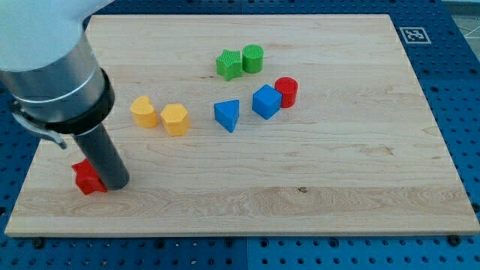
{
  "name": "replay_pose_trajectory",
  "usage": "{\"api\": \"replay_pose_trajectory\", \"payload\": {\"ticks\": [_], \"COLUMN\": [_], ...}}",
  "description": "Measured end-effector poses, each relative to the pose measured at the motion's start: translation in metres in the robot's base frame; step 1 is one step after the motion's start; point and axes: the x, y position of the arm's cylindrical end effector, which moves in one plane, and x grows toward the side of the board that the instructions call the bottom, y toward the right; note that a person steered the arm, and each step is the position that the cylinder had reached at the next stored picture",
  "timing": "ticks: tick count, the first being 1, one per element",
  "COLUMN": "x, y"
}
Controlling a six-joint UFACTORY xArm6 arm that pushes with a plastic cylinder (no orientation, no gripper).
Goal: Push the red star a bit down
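Observation:
The red star [88,178] lies near the board's lower left corner, partly hidden by the rod. My tip [115,184] rests on the board right against the star's right side. The dark rod rises from there up and to the left into the grey arm at the view's top left.
A yellow block [144,112] and a yellow hexagon [175,119] sit left of centre. A blue triangle [227,115], a blue cube [265,101] and a red cylinder [286,91] sit mid-board. A green star [229,64] and a green cylinder [253,58] lie above them. The wooden board [337,172] has blue pegboard around it.

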Motion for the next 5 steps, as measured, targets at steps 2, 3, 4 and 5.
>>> {"api": "replay_pose_trajectory", "payload": {"ticks": [2,3,4,5], "x": [-0.020,-0.044,-0.044,-0.035], "y": [-0.003,-0.010,-0.034,-0.041]}}
